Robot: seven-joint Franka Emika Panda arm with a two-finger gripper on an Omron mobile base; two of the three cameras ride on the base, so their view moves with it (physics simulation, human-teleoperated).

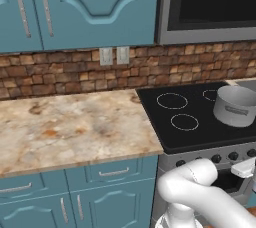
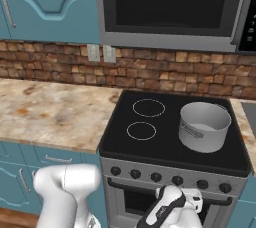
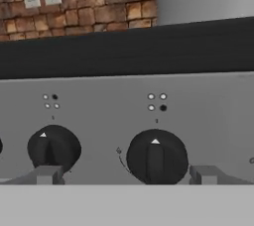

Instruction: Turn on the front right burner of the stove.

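Hand view looks straight at the grey front of the stove [image 3: 198, 101]. Two black knobs sit there side by side. The right knob [image 3: 157, 157] is big and near, with a small white arrow on top that points up. Above it are four little dots, and the bottom right dot is black. The left knob [image 3: 53, 148] has its white arrow tipped a bit to the left, and the top right dot above it is black. The gripper [image 3: 124, 175] is spread wide — one tip shows just under the left knob and the other tip just right of the right knob. So the right knob lies between the tips, close to the right one. It is hard to tell if a tip touches it.

From the right base view, the stove [image 2: 165, 137] stands between two stone counters, under a dark microwave [image 2: 170, 2]. A grey pot [image 2: 204, 126] sits on the right side of the black top. The arm [image 2: 170, 209] reaches low, in front of the knob row — just below the middle knobs.
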